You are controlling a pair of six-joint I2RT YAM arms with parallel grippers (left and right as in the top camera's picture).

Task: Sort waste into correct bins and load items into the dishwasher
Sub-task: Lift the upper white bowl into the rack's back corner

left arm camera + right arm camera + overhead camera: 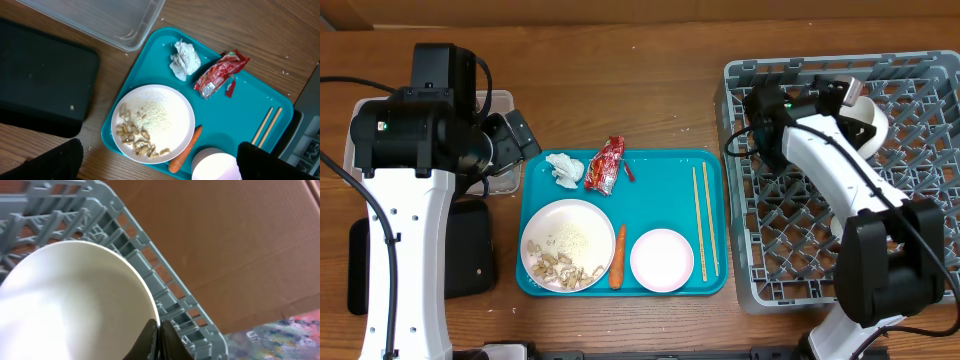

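Grips a white bowl (75,305) by the rim with the right gripper (159,335), jaws pressed together on it, over the grey dish rack (172,300) corner. Hovers with the left gripper (160,162) spread wide, empty, above the teal tray (235,120) with plate (155,117), carrot (186,150), tissue (184,60), wrapper (220,75), chopsticks (267,125).

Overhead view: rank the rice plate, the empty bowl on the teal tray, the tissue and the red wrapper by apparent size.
1. rice plate
2. empty bowl
3. red wrapper
4. tissue
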